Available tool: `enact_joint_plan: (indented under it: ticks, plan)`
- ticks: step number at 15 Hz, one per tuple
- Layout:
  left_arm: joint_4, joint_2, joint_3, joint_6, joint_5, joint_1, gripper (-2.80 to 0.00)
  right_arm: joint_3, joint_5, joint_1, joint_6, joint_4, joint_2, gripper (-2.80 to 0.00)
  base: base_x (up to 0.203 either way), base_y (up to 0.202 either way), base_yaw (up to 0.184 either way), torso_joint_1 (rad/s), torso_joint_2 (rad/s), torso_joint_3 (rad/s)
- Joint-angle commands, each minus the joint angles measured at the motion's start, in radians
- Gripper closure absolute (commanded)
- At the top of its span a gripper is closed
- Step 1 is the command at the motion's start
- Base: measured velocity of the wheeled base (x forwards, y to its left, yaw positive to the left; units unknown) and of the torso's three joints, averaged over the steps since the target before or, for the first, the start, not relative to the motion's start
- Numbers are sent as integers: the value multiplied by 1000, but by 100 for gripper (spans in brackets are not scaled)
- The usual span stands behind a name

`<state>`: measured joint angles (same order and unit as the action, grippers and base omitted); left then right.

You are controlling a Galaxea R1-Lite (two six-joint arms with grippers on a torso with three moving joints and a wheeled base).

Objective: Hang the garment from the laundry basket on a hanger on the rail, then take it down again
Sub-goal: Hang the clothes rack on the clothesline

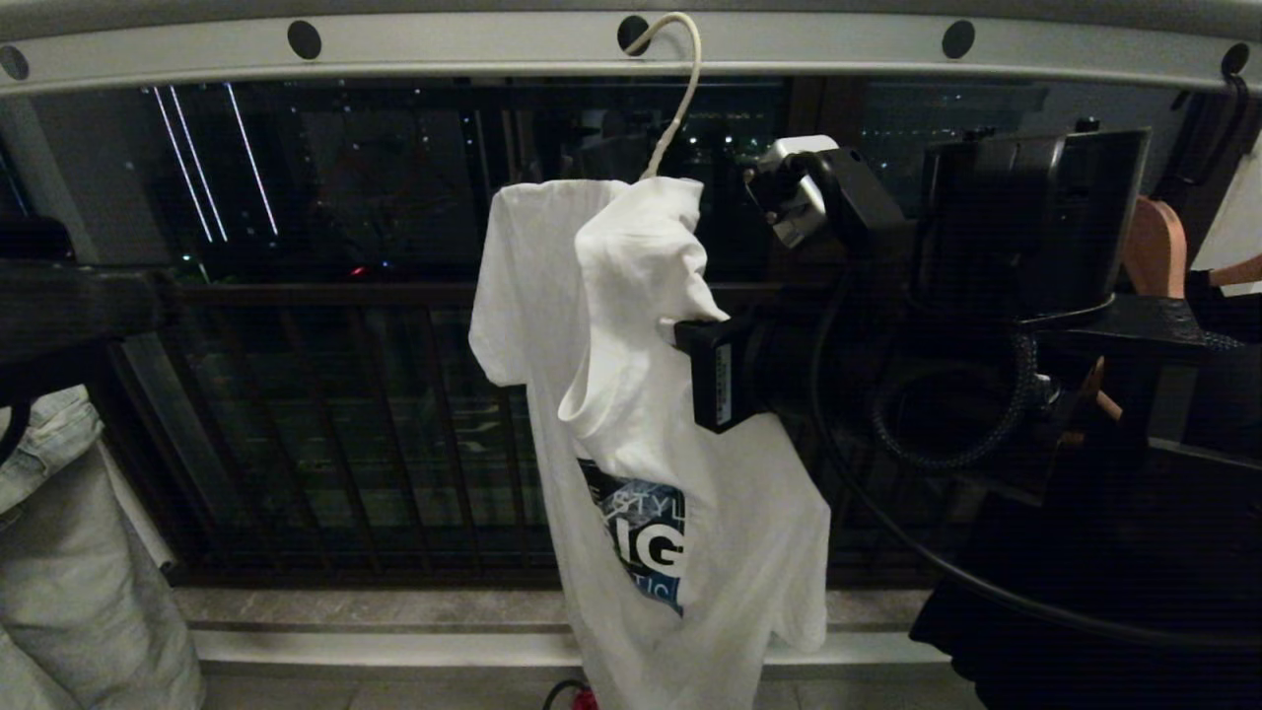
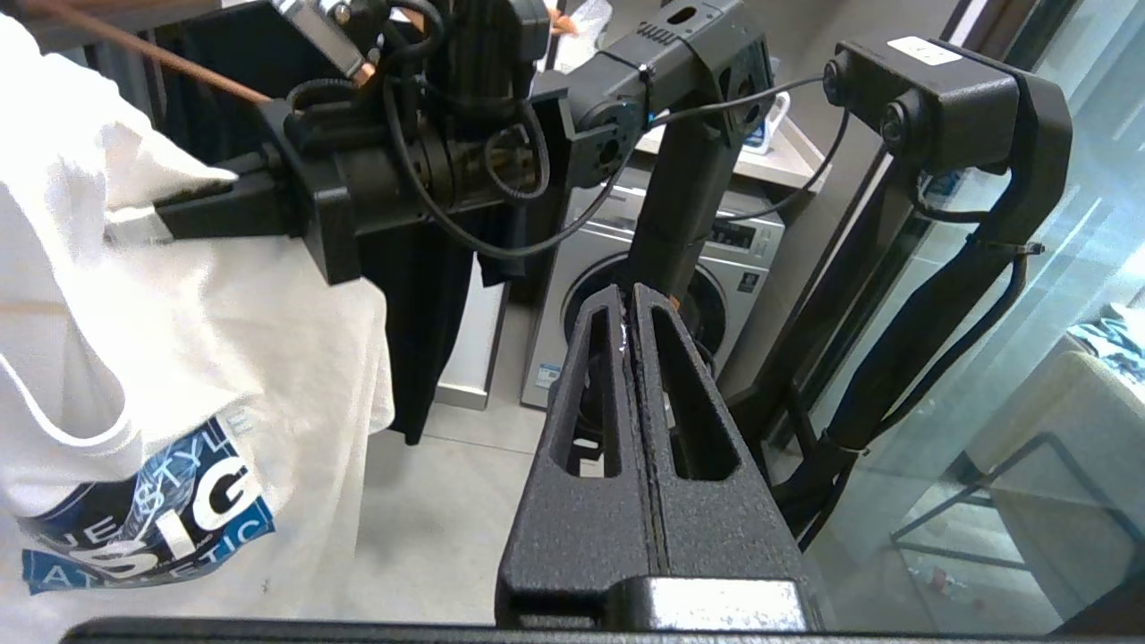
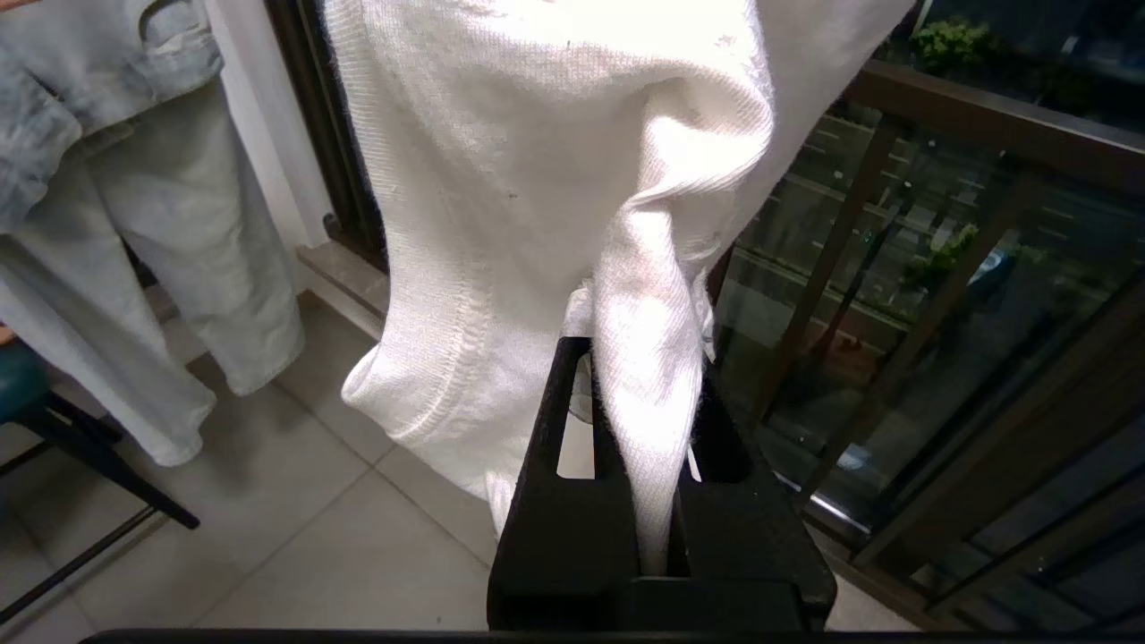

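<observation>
A: Right gripper (image 3: 640,394), closest to the lens at the bottom centre of the right wrist view: jaws clamped on a bunched fold of the garment (image 3: 537,179).

B: Head view?

A: Same clamp at frame centre, on the shirt's right edge. Garment hangs on the hanger (image 1: 680,89), whose hook sits in a hole of the rail (image 1: 473,44) along the top edge.

B: Left gripper (image 2: 631,304)?

A: Fingers pressed together, holding nothing, lower centre of the left wrist view, apart from the shirt at far left.

B: Containers?

A: Washing machine (image 2: 760,246) behind; contents not discernible. Pale trousers (image 1: 69,552) hang lower left.
</observation>
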<state>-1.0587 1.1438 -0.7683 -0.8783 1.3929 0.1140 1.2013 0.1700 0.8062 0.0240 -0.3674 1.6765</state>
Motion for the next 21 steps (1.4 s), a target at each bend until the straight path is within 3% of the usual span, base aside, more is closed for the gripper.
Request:
enact_joint_plan:
  ticks: [1, 12, 13, 21]
  plan:
    - [-7, 2, -2, -5, 8, -1, 0, -3, 3, 1, 1, -1, 18, 0, 0, 0, 0, 0, 0, 0]
    - [-8, -4, -2, -5, 8, -13, 0, -2, 11, -7, -33, 2, 28, 0, 0, 0, 0, 0, 0, 0]
    - [-7, -4, -2, -5, 8, -13, 0, -2, 11, -7, -33, 2, 26, -280, 0, 0, 0, 0, 0, 0]
    - [-7, -3, -2, -5, 9, -13, 0, -60, 9, -5, -32, 1, -32, -280, 0, 0, 0, 0, 0, 0]
